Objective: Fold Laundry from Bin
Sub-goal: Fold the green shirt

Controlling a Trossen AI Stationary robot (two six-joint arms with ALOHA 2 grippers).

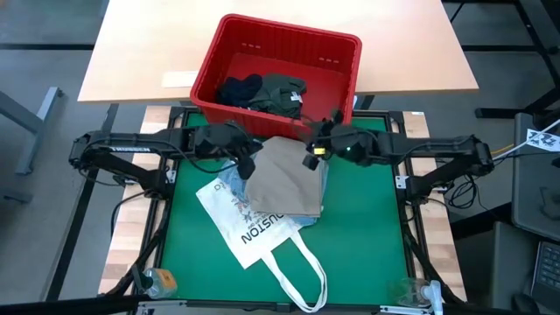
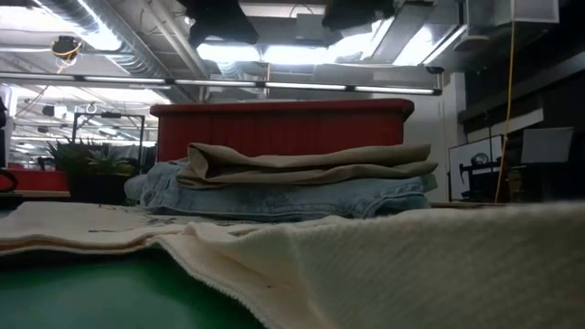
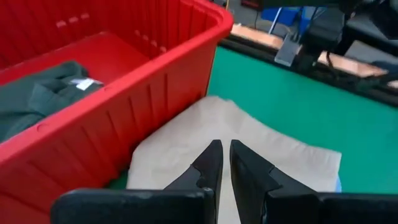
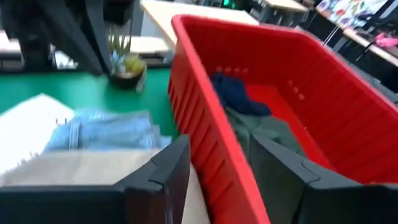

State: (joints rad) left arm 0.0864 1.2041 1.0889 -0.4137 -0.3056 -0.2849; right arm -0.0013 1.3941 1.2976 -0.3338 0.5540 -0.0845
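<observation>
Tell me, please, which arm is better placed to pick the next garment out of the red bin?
The right, probably. Its end effector is open and sits at the bin wall, facing the olive shirt and navy shorts. The left end effector is shut above the folded beige cloth.

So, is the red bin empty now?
Not empty. The red bin holds a dark olive garment and a dark navy one.

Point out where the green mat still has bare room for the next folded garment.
Bare green mat lies right of the folded stack: beige cloth on jeans. A narrower strip runs left of the tote bag. Crowded: the mat's far edge by the red bin, where left gripper and right gripper hover.
</observation>
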